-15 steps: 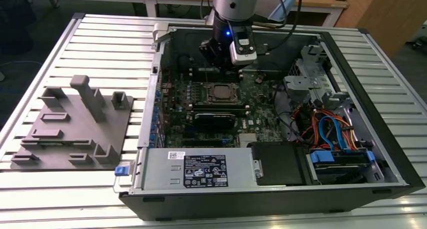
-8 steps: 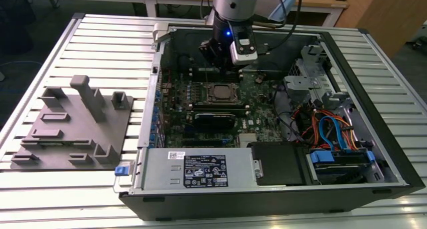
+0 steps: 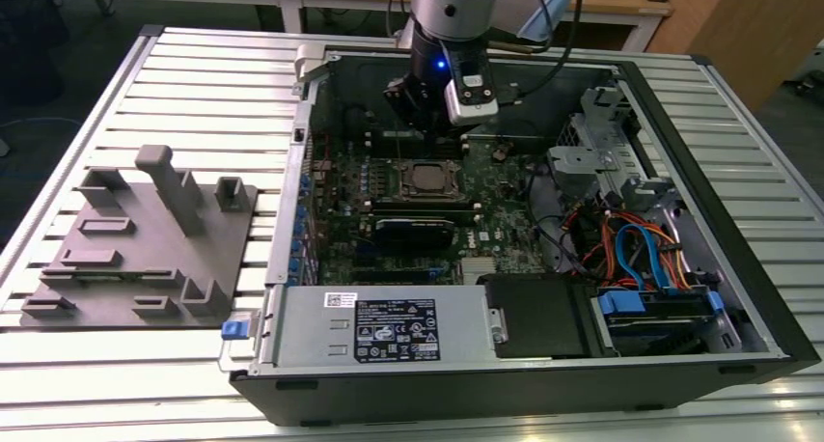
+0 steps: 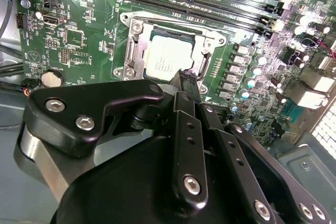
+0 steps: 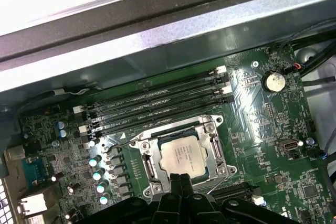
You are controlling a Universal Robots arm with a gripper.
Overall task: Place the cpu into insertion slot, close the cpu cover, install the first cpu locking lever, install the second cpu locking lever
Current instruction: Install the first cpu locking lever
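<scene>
Reaching down into the open computer case (image 3: pixel 515 389), the gripper (image 5: pixel 181 181) is seen at one edge of the insertion slot (image 5: pixel 210 125) on the green motherboard (image 3: pixel 500 241). Its fingers (image 4: pixel 185 80) are drawn tightly together, and nothing can be made out between them. The cpu (image 5: pixel 182 156) is seated in the slot with its silver-grey top facing up. The cpu cover (image 5: pixel 216 148) appears to lie flat around it, framing the chip. Whether the fingertips touch the cover or a locking lever cannot be told, as the contact is hidden by the gripper body. The case is set on a slatted table (image 3: pixel 206 61), beside a grey fixture plate (image 3: pixel 142 244).
</scene>
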